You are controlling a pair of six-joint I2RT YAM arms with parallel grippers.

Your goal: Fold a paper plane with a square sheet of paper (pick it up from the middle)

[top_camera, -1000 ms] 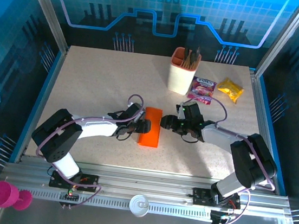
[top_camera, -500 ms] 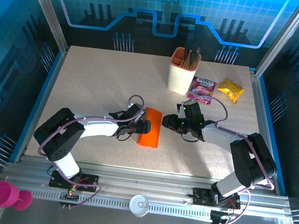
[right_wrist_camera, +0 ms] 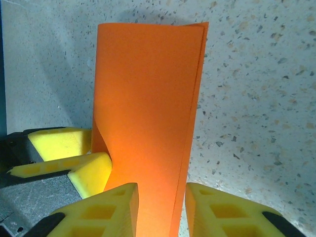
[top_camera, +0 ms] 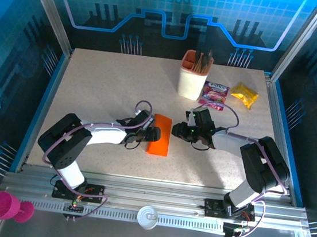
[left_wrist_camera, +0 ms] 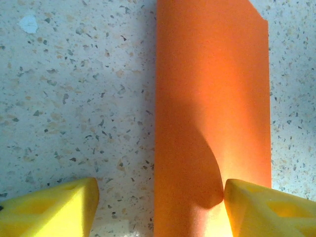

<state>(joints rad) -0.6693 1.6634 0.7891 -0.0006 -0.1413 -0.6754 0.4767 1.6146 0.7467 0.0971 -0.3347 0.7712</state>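
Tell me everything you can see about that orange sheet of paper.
The square sheet of paper is thin, plain, matte and bright orange. It is folded into a narrow rectangle of two layers, their edges slightly offset in the right wrist view. It lies mid-table on the speckled table, between both arms. One yellow finger of the left gripper touches it, with a curved shadow beside it. Its right long edge sits just beside the fingers of the right gripper.

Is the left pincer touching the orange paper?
Touching. In the left wrist view, one finger of the left pincer presses into the orange paper, which bends around its tip.
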